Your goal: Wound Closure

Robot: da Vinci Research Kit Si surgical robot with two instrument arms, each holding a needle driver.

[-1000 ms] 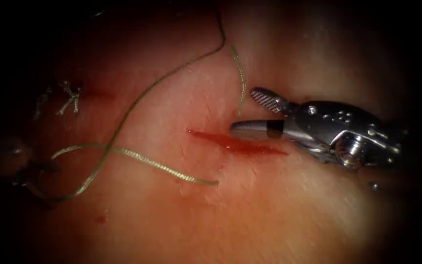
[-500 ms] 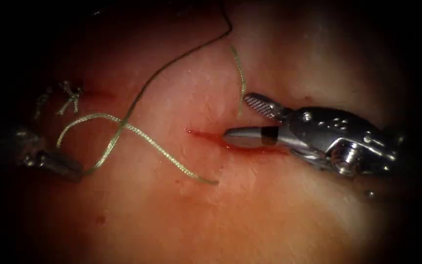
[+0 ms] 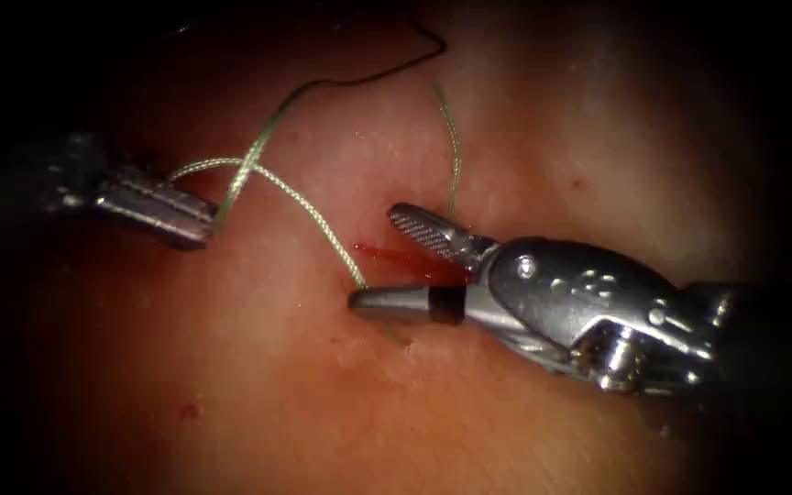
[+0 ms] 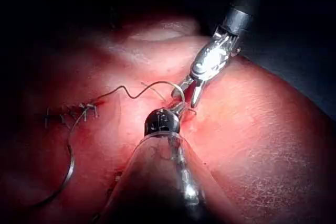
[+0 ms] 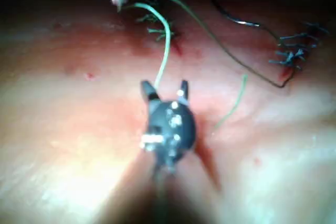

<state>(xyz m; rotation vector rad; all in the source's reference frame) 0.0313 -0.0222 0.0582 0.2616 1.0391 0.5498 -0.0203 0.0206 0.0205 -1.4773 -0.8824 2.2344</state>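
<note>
The left tool (image 3: 196,229) is now up and further right, out of the dark edge, jaws clamped on the thread (image 3: 309,209). That drags the loop up with it, so the strand runs tighter and steeper to where it enters the tissue (image 3: 258,403). The right tool (image 3: 382,261) is further left and lower, jaws apart, its lower jaw now on the strand by the cut (image 3: 396,257).
</note>
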